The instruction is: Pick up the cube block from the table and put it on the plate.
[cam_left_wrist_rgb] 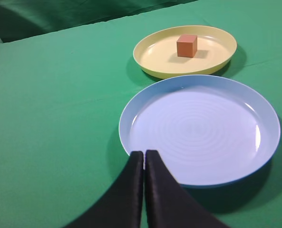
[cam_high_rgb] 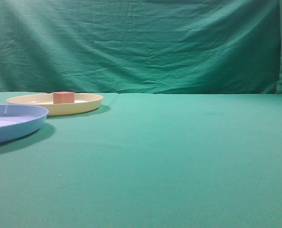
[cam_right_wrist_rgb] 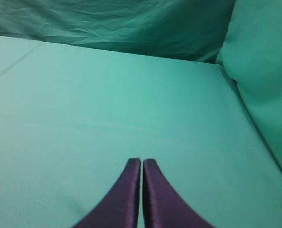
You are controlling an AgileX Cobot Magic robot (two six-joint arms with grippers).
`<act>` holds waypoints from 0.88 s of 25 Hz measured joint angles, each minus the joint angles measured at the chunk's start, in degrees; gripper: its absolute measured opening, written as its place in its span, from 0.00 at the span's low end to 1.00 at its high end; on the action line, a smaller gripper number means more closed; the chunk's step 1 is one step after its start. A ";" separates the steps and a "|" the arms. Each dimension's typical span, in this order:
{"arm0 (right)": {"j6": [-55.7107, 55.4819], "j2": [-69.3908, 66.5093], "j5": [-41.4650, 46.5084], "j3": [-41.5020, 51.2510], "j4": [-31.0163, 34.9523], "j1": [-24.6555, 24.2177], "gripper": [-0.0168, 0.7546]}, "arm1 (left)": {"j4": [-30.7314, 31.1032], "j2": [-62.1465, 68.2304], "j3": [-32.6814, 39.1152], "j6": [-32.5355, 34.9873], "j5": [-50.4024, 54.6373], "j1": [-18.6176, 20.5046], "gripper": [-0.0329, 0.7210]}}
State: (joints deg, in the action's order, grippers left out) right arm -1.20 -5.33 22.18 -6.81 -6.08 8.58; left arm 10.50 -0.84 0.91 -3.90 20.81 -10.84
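Note:
The reddish-pink cube block (cam_high_rgb: 63,97) sits inside the pale yellow plate (cam_high_rgb: 91,100) at the far left of the green table (cam_high_rgb: 179,152). In the left wrist view the cube block (cam_left_wrist_rgb: 187,45) rests near the middle of the yellow plate (cam_left_wrist_rgb: 155,52). My left gripper (cam_left_wrist_rgb: 144,153) is shut and empty, at the near rim of the light blue plate, well short of the cube. My right gripper (cam_right_wrist_rgb: 141,161) is shut and empty over bare green cloth. Neither gripper shows in the exterior view.
A light blue ribbed plate (cam_high_rgb: 31,124) lies at the left edge, in front of the yellow plate; it also shows in the left wrist view (cam_left_wrist_rgb: 269,142). A green cloth backdrop (cam_high_rgb: 141,42) hangs behind the table.

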 joint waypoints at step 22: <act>-0.04 5.94 1.17 7.95 -0.17 -4.72 0.02 | 0.00 0.00 0.00 0.00 0.00 0.00 0.04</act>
